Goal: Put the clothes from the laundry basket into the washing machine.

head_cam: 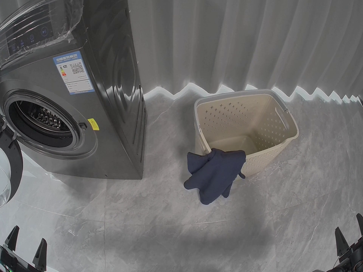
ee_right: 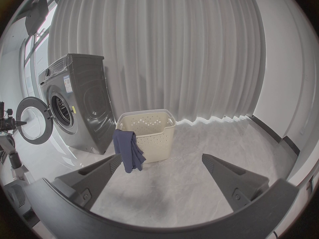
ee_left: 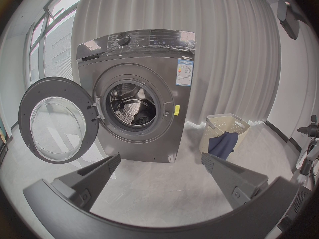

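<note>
Head view: cream perforated plastic laundry basket (head_cam: pixel 283 135), dark blue cloth garment (head_cam: pixel 215 172) draped over its near rim, hanging outside. Beside it, grey front-loading washing machine (head_cam: pixel 113 95), round door (ee_left: pixel 56 120) open, dark clothing (ee_left: pixel 142 119) in drum. Jaws apart, empty, on left gripper (ee_left: pixel 160 157) and right gripper (ee_right: pixel 161 157).

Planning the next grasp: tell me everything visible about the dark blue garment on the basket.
The dark blue garment is soft, crumpled cloth, draped over the near rim of the cream perforated laundry basket. Most of it hangs outside down the wall; its lower end seems to reach the floor. Nothing else touches it.
</note>
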Robot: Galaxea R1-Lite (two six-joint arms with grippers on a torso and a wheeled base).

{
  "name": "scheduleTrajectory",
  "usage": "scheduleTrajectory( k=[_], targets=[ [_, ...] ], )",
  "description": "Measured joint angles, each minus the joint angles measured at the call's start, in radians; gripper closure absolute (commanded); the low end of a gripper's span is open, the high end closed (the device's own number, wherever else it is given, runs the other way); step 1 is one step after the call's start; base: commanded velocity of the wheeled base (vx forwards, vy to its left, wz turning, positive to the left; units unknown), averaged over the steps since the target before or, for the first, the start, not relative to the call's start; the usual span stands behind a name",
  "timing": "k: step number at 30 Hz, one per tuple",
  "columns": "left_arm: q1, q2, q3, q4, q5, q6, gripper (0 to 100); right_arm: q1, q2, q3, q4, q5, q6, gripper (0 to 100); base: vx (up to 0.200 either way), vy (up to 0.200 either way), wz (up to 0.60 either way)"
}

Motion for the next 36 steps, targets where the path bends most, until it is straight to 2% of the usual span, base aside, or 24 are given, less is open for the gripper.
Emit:
scheduleTrajectory(
  k=[14,19,25,31,36],
  targets=[
    [0.000,0.000,0.000,0.000,0.001,-0.002,0,0.001,0.000,0.000,0.000,0.003,-0.002,0,0.000,-0.014,0.00],
    [0.000,0.000,0.000,0.000,0.002,-0.003,0,0.000,0.001,-0.023,-0.007,0.020,0.008,0,0.000,0.000,0.00],
    [0.000,0.000,0.000,0.000,0.002,-0.003,0,0.004,0.089,-0.104,-0.011,0.081,0.031,0,0.000,0.000,0.00],
    [0.000,0.000,0.000,0.000,0.002,-0.003,0,0.016,0.313,-0.137,-0.107,0.147,0.067,0,0.000,0.000,0.00],
    [0.000,0.000,0.000,0.000,0.002,-0.003,0,0.088,0.541,-0.146,-0.228,0.176,0.101,0,0.000,0.000,0.00]
  ],
)
